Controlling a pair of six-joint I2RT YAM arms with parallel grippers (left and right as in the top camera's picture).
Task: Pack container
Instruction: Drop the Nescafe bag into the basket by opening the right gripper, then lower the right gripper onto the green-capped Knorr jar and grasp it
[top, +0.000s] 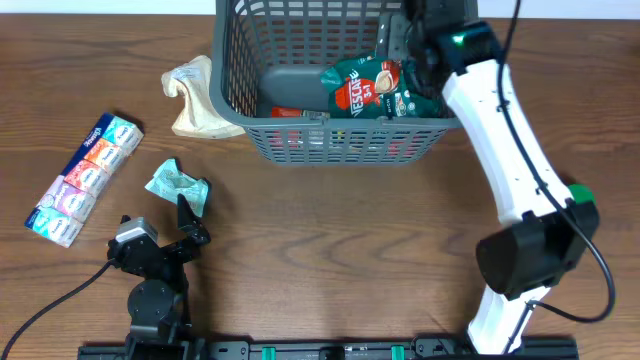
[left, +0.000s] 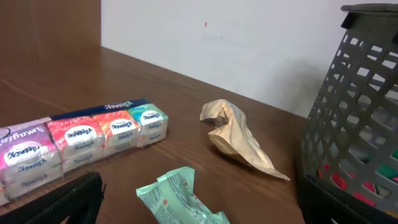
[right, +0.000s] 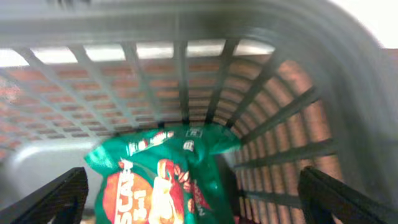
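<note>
We see the basket (top: 232, 70) at the top centre of the overhead frame. The right gripper (right: 196, 193) is inside its right end, fingers apart over a green packet (top: 370, 88). The left gripper (top: 192, 215) rests well apart at lower left, fingers apart.

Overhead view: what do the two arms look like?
The right arm has white links between bulky black joints, a green accent at one joint, and a thin black cable alongside. The left arm is black, with a small grey block and a black wire trailing off. Both sets of jaws are black.
</note>
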